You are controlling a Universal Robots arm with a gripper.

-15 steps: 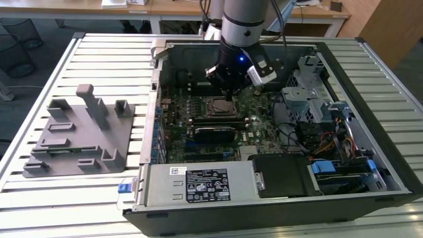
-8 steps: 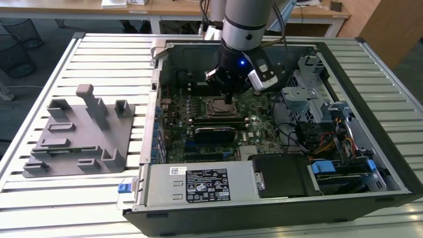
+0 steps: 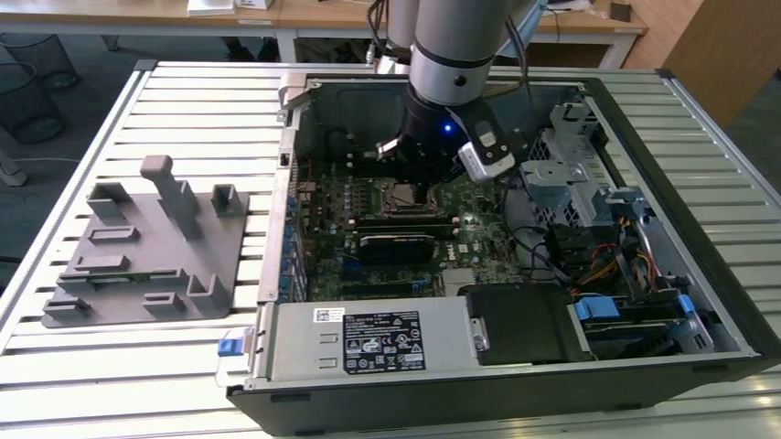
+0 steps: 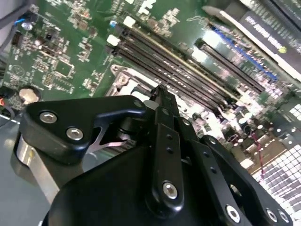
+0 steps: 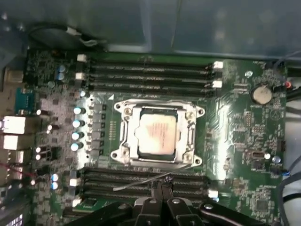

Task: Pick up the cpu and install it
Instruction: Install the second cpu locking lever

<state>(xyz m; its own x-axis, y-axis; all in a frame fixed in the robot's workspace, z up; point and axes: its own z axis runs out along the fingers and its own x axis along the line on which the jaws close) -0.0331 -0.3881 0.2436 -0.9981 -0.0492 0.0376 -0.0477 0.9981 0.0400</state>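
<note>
gripper (image 5: 162,190): fingers pressed together at the tips, nothing between them, hanging over the memory slots just beside the socket; also seen in the second wrist view (image 4: 160,92)
arm (image 3: 458,55): reaches down into the open PC case (image 3: 683,137) over the motherboard (image 3: 470,206)
cpu (image 5: 157,134): lying flat inside the socket frame (image 5: 193,136), pale metal top facing up, looks square to the frame in the first wrist view
task state: chip appears placed; whether it is fully keyed in can't be told
holder tray (image 3: 141,256): on the slatted table (image 3: 123,366), well apart from the case
risk 1: if the chip sits slightly skewed, any push on it could bend contacts under it
risk 2: fingertips are near the 4 memory slots (image 5: 146,181); a sideways drift could scrape them or snag the thin lever wire (image 5: 141,181)
risk 3: a tilted retreat could catch the frame edge and shift the chip
</note>
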